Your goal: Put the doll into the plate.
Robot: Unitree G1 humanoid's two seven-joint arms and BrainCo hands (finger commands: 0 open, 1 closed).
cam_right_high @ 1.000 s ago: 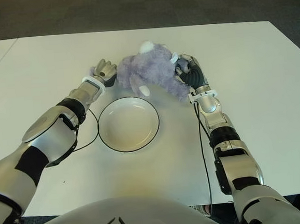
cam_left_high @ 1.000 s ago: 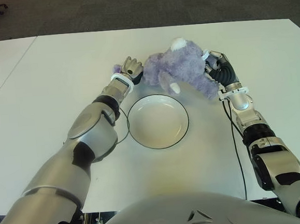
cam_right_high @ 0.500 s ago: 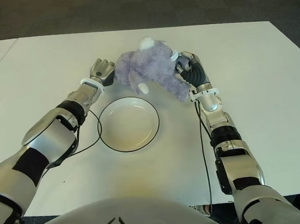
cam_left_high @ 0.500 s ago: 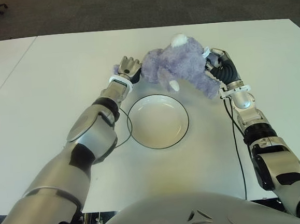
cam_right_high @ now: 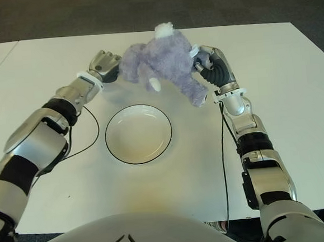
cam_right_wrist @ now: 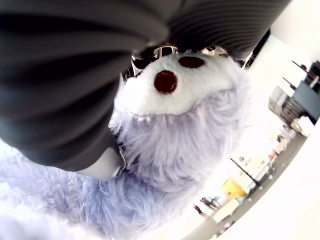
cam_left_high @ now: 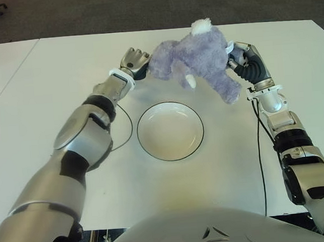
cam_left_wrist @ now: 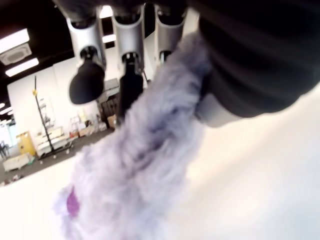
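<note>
Left hand (cam_left_wrist: 150, 60) fills top of frame, dark palm mass at upper right. Three silver fingers (cam_left_wrist: 127, 35) run down from top edge, dark rounded pads at tips. Purple plush doll (cam_left_wrist: 140, 165) runs diagonally from upper centre to lower left, fur pressed between fingers and palm. Small magenta patch on doll at lower left. White table (cam_left_wrist: 260, 190) at lower right. Dim room with ceiling lights at left edge.
</note>
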